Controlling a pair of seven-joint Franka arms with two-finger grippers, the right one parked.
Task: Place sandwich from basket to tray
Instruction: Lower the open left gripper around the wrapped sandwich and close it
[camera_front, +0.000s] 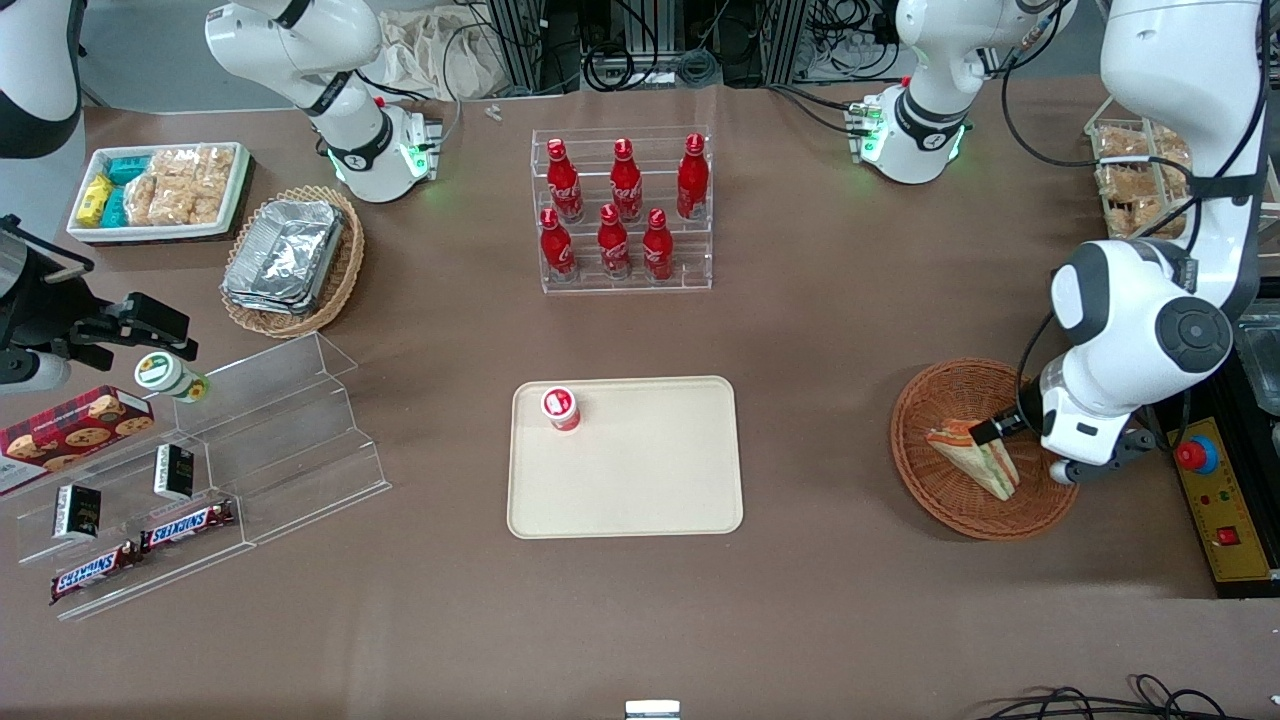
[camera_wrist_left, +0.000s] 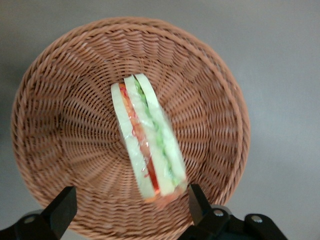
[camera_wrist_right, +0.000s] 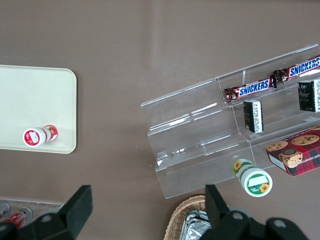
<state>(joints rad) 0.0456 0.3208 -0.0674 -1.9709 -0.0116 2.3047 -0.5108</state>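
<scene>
Sandwich (camera_wrist_left: 148, 142): triangular wedge in clear wrap, white bread layers with orange, red and green filling showing at the cut edge. Lies inside the basket (camera_wrist_left: 65, 100), roughly across its middle, one end close to the woven wall. Basket round, shallow, reddish-brown wicker, tight ribbed weave, rim intact.

Gripper (camera_wrist_left: 125, 207) hovers above the basket over the sandwich's end; fingers (camera_wrist_left: 61, 207) spread wide, nothing between them.

Basket sits on brown counter (camera_front: 820, 330) toward the working arm's end. Tray (camera_front: 650, 480): flat beige plastic, rounded corners, low rim, well apart from basket. One small red-and-white cup (camera_front: 561, 408) stands near a tray corner; remaining tray surface bare. Bare counter between basket and tray.
</scene>
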